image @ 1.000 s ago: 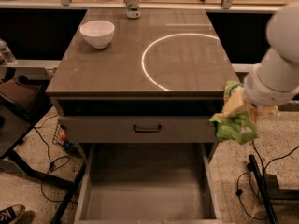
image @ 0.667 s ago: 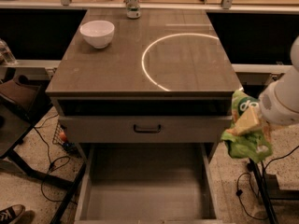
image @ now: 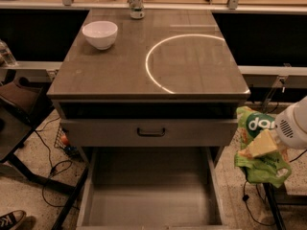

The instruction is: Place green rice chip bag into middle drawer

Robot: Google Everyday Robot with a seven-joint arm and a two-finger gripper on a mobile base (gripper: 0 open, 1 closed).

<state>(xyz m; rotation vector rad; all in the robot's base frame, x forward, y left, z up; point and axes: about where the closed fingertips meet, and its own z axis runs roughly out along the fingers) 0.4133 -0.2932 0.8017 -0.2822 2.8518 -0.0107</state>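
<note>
The green rice chip bag [image: 263, 169] hangs crumpled to the right of the cabinet, outside it, level with the closed drawer front. My gripper [image: 257, 150] is shut on the bag, with a pale yellow finger [image: 263, 143] pressed across its middle; the white arm enters from the right edge. The middle drawer [image: 151, 188] is pulled open at the bottom centre, its bare grey floor showing, to the left of and lower than the bag.
A white bowl [image: 100, 34] and a small bottle [image: 136, 1] stand on the cabinet top [image: 96, 75]. A closed grey drawer front with a dark loop handle [image: 151, 132] sits above the open drawer. A chair [image: 19, 104] and cables [image: 50, 169] are at left.
My gripper has carried the bag to the right and slightly down, away from the cabinet's right front corner. The open drawer and the bowl have not moved.
</note>
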